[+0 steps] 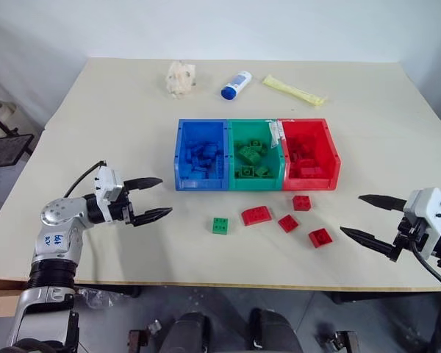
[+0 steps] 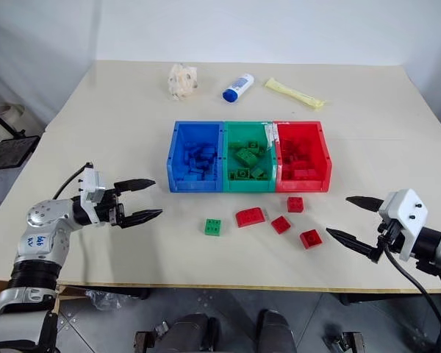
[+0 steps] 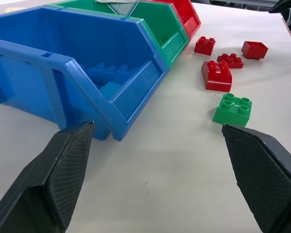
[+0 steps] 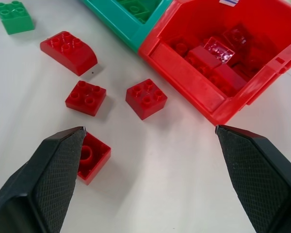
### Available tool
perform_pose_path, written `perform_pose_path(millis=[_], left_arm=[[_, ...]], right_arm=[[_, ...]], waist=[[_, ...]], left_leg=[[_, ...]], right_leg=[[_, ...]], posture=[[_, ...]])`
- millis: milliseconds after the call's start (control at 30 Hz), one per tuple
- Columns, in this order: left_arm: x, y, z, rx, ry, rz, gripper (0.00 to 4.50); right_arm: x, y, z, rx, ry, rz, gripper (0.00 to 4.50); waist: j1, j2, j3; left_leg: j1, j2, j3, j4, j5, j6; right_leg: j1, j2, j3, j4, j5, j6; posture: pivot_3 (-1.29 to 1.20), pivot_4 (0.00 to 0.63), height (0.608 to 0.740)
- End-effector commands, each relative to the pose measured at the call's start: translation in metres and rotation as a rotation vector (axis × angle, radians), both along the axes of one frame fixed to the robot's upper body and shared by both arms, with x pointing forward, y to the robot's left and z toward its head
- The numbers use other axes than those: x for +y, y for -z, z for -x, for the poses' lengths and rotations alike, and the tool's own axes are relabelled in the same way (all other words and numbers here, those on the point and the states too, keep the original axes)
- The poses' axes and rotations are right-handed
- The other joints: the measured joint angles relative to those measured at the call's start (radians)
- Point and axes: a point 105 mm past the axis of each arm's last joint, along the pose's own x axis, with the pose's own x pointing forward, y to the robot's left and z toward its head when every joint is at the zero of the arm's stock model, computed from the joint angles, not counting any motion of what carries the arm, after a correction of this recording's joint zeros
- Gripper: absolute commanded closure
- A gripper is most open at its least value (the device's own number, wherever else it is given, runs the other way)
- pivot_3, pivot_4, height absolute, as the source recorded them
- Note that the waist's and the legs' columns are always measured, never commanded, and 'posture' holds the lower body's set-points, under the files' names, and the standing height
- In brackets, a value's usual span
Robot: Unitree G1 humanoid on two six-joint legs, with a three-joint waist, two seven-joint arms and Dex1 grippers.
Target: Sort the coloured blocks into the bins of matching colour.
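Five small studded hard-plastic bricks, four red (image 1: 256, 215) and one green (image 1: 220, 226), loose on the pale surface (image 1: 103, 132) before the blue, green and red plastic bins (image 1: 254, 184): probably light, rigid, slick, best pinched across flat sides; left hand (image 1: 155, 197) and right hand (image 1: 366, 216) both spread wide, empty.

A robot test room or lab is suggested; a plain cream counter (image 1: 95, 125) is set against bare white walls (image 1: 206, 26), with a grey floor (image 1: 206, 309) seen below its front edge; toy bricks and three coloured bins (image 1: 256, 154) are laid out as for a trial.
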Motion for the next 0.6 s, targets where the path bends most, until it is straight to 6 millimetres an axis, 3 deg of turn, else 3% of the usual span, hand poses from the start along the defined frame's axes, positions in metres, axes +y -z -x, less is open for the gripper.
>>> perform_pose_path(millis=[33, 167, 367, 600], left_arm=[[-0.005, -0.004, 0.000, -0.028, 0.019, -0.007, 0.02], [-0.008, -0.005, -0.008, 0.091, -0.033, 0.055, 0.02], [-0.012, -0.006, -0.007, 0.077, -0.035, 0.055, 0.02], [-0.018, 0.001, 0.006, 0.082, 0.092, 0.057, 0.02]], right_arm=[[0.002, -0.006, -0.001, -0.041, -0.005, -0.003, 0.00], [0.001, -0.005, -0.006, -0.025, 0.041, -0.008, 0.00], [0.001, -0.001, -0.001, 0.032, 0.068, -0.018, 0.00], [-0.032, 0.010, 0.035, 0.122, 0.174, 0.047, 0.00]], waist=[[0.000, 0.000, 0.000], [0.001, 0.000, 0.000], [0.001, 0.000, 0.000], [0.009, 0.000, 0.000]], left_leg=[[0.000, 0.000, 0.000, 0.000, 0.000, 0.000], [0.000, 0.000, 0.000, 0.000, 0.000, 0.000], [0.000, 0.000, -0.001, 0.000, 0.000, 0.000], [0.000, -0.001, -0.002, 0.000, 0.000, 0.000]], right_leg=[[0.000, 0.000, 0.000, 0.000, 0.000, 0.000], [0.000, 0.000, 0.000, 0.000, 0.000, 0.000], [0.000, 0.000, -0.001, 0.000, 0.000, 0.000], [0.002, 0.000, -0.002, -0.001, 0.000, 0.000]], posture=[[0.00, 0.150, 0.740], [0.00, 0.150, 0.740], [0.00, 0.150, 0.740], [0.00, 0.150, 0.740]])
